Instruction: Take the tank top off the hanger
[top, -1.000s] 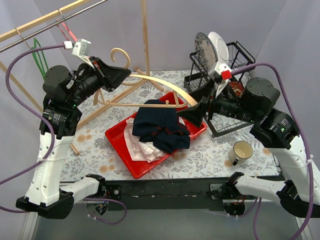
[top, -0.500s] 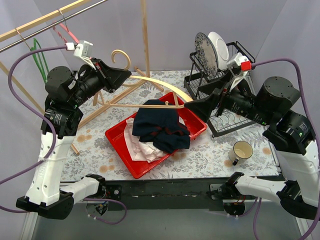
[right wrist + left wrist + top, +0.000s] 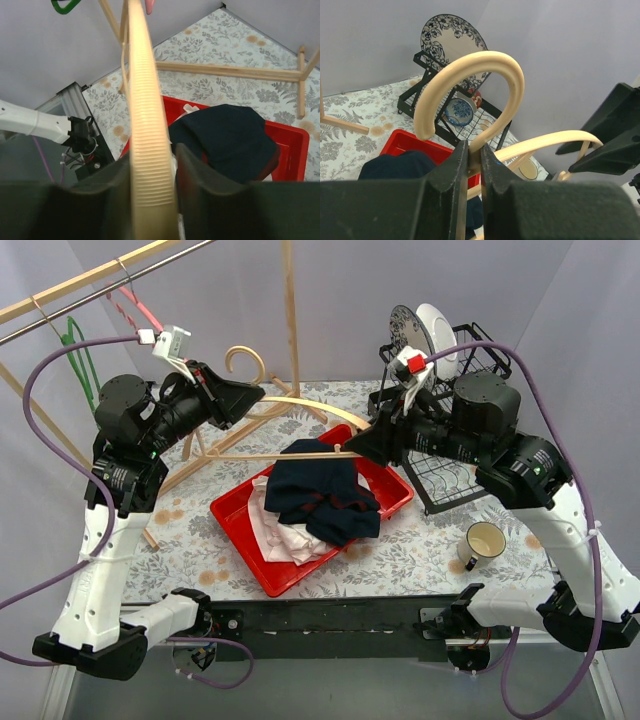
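Holding pale curved wooden hanger [image 3: 312, 403] aloft, long axis left-to-right, left hand [image 3: 258, 392] clamped on its hook neck, right hand [image 3: 365, 447] clamped on its right shoulder; dark navy tank top [image 3: 325, 490] lies heaped directly beneath in red plastic tray [image 3: 238, 528], well below the lower bar.

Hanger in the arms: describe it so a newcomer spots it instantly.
Find the red tray mid-table. Above it a pale wooden hanger hangs between both arms, left fingers pinching its hook's neck, right fingers gripping one shoulder. Unlike the green hanger and pink hanger on the rail, it's wood.
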Tool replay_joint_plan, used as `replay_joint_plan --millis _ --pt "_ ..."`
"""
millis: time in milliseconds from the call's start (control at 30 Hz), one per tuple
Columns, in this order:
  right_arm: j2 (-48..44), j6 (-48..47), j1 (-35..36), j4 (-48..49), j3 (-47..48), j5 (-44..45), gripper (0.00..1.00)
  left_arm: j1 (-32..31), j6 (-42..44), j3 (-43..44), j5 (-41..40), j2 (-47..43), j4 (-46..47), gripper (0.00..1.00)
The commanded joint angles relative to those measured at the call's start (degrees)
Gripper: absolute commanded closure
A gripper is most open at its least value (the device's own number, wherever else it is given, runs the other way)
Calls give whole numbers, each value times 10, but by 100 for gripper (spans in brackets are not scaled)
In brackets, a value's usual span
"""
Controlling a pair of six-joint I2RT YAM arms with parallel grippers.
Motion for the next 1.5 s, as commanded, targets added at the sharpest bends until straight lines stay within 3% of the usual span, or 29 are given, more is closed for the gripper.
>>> replay_joint_plan --millis 0,33,167,300,333,500,667,867,1033,1233,1467 --pt "-26 -13 1 39 -19 -27 89 1 0 2 28 -10 8 100" --pt "-32 -15 1 49 -29 -28 98 2 0 3 28 -11 7 100" --pt "-68 -26 1 97 -71 -44 99 2 -8 21 20 -16 8 97" --pt "-102 -44 1 109 -84 -48 99 1 -54 66 17 -24 36 47" --pt "-109 -49 1 111 -83 -45 99 2 -60 73 20 -26 43 30" --pt "-151 -65 1 110 -71 -16 99 2 -106 131 37 -30 79 2" --pt "-195 -70 1 156 -82 50 99 2 -126 182 37 -37 92 2" --pt "-184 -95 1 230 -107 148 99 1 -92 138 0 -79 77 2" --pt "-97 -158 1 234 -76 221 99 2 -41 101 -32 -100 19 2" --pt "7 -162 1 232 -28 224 99 2 18 35 -42 -128 -38 2" --pt "133 -156 1 331 21 195 99 2 35 -103 -21 -194 -30 2"
